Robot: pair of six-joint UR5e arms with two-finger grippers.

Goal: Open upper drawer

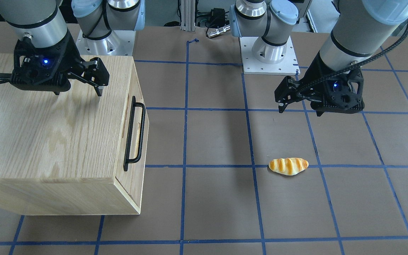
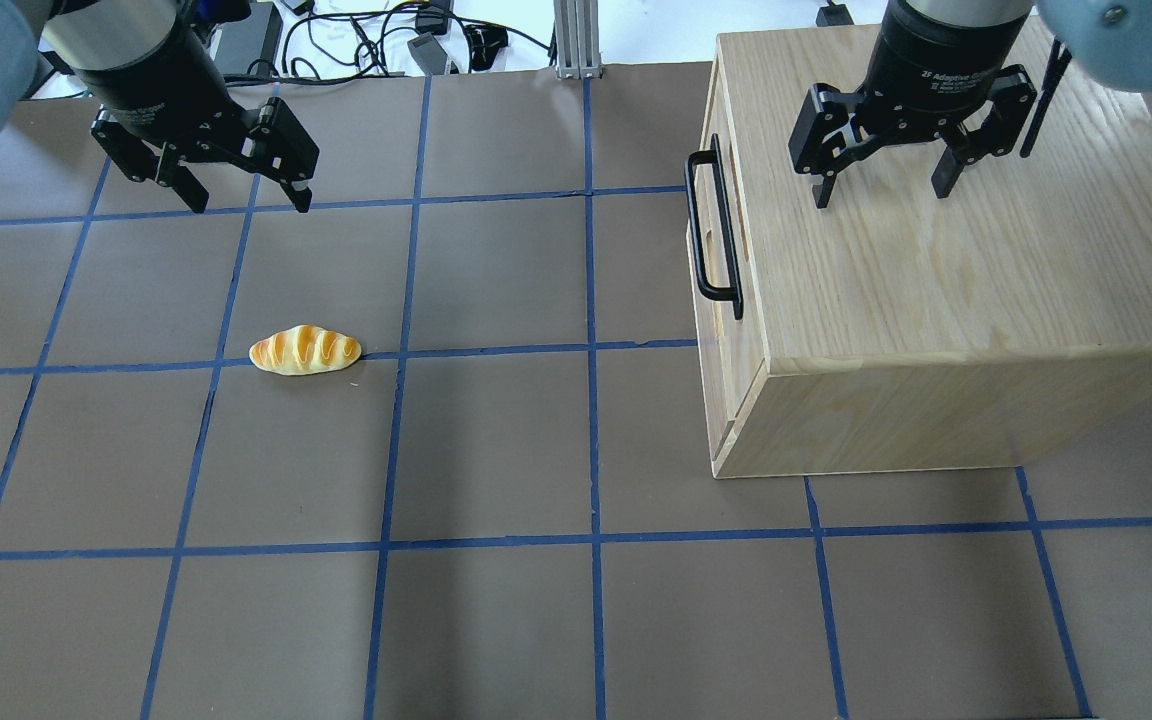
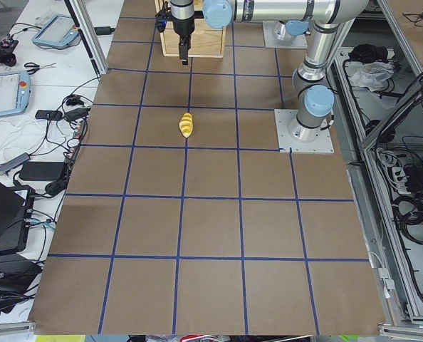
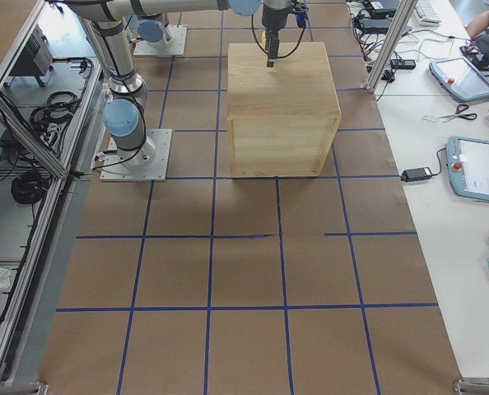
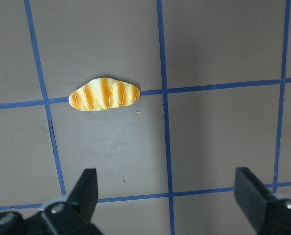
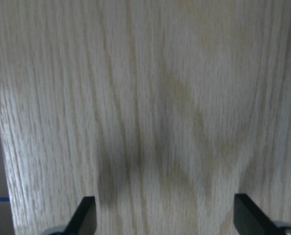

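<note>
The upper drawer's oak front panel (image 1: 136, 131) sits shut in the cabinet, with its long black bar handle (image 1: 133, 134) facing the table's middle. The handle also shows in the overhead view (image 2: 714, 240). My right gripper (image 1: 78, 92) (image 2: 881, 195) hangs open and empty just above the cabinet top, behind the handle and apart from it. The right wrist view shows only oak grain between its open fingers (image 6: 86, 213). My left gripper (image 1: 299, 111) (image 2: 251, 205) is open and empty above the table, far from the cabinet.
The big oak cabinet (image 2: 936, 280) (image 1: 48, 141) stands on the brown table with its blue tape grid. A toy bread roll (image 2: 304, 350) (image 1: 288, 166) (image 5: 104, 94) lies on the table in front of the left gripper.
</note>
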